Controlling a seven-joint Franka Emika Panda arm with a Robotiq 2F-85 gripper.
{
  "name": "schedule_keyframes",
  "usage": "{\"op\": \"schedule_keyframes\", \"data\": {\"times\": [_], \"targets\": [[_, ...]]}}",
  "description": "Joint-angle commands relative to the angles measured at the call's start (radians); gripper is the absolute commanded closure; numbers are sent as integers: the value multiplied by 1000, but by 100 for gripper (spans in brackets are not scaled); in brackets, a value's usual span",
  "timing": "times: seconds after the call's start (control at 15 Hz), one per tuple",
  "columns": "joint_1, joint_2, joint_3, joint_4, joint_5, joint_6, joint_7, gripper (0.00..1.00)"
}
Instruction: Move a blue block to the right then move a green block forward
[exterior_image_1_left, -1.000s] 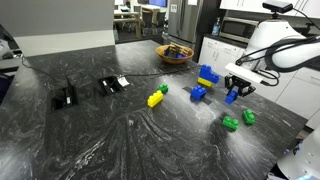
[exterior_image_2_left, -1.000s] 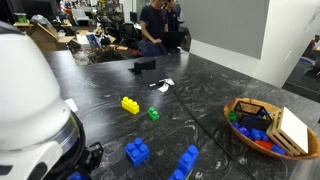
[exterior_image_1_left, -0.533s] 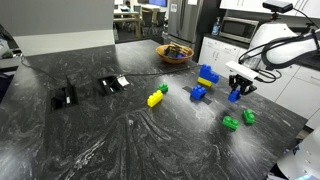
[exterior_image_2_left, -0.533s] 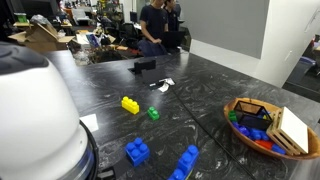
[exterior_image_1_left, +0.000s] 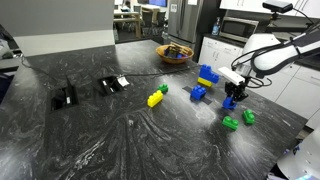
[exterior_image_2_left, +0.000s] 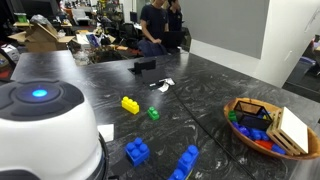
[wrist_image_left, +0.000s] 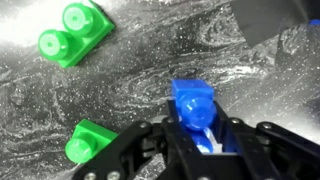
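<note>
My gripper (exterior_image_1_left: 231, 97) is shut on the slim dark-blue block (wrist_image_left: 192, 108), which stands between the fingers (wrist_image_left: 200, 140) in the wrist view. In an exterior view the block (exterior_image_1_left: 229, 102) hangs low, at or just above the table, right of the squat blue brick (exterior_image_1_left: 198, 94). The green block (exterior_image_1_left: 231, 123) lies in front of the gripper, with a chunkier green brick (exterior_image_1_left: 248, 117) beside it. Both green bricks show in the wrist view, at upper left (wrist_image_left: 75, 33) and lower left (wrist_image_left: 85, 143).
A blue-and-yellow stack (exterior_image_1_left: 208, 75) sits behind the gripper. A yellow brick and a small green brick lie apart mid-table, also in the other exterior view (exterior_image_2_left: 130, 104). A bowl (exterior_image_1_left: 175, 53) of bricks stands at the back. The robot arm (exterior_image_2_left: 45, 130) blocks one exterior view's lower left.
The gripper has come down and slightly left with the blue block, from above the table to close to its surface. The other bricks have not moved.
</note>
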Motion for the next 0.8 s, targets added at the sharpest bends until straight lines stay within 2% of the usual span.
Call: {"op": "schedule_keyframes", "data": {"times": [0.0,0.07,0.2,0.27,0.6,0.73], "targets": [[30,53,4,1,43,64,90,90],[38,58,5,4,46,74,113,90],[45,48,12,7,30,84,161,54],[47,41,15,7,20,87,182,39],[36,-39,49,-8,-66,56,264,5],[40,-69,66,12,-117,15,276,0]]}}
